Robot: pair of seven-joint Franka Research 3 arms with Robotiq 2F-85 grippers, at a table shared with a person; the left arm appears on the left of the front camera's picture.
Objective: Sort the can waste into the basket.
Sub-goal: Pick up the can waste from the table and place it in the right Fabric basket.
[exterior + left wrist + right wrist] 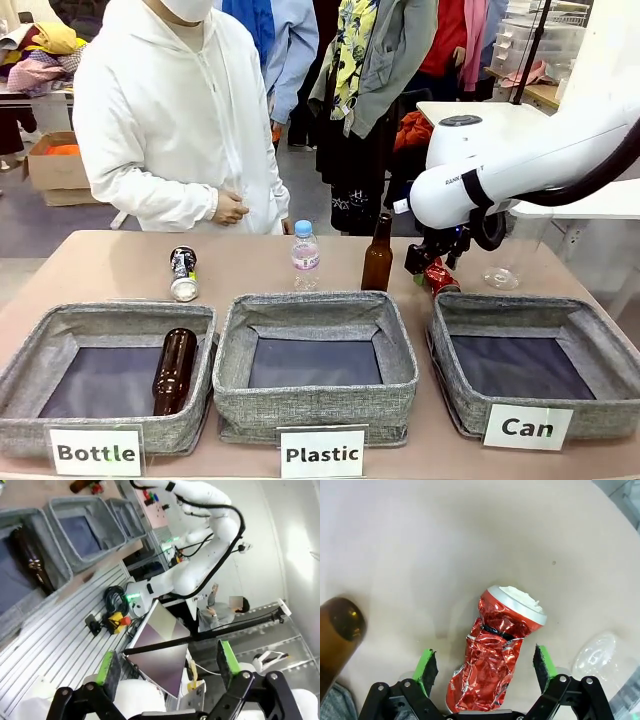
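Red crushed can (507, 625) inside spread right pincer (484, 655), untouched (wrist view), left pincer (166, 654) spread, empty

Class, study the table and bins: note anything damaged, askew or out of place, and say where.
The red can is crushed and crumpled, sitting between the open fingers of the right gripper behind the Can basket. The black can lies on its side behind the Bottle bin, not yet sorted.
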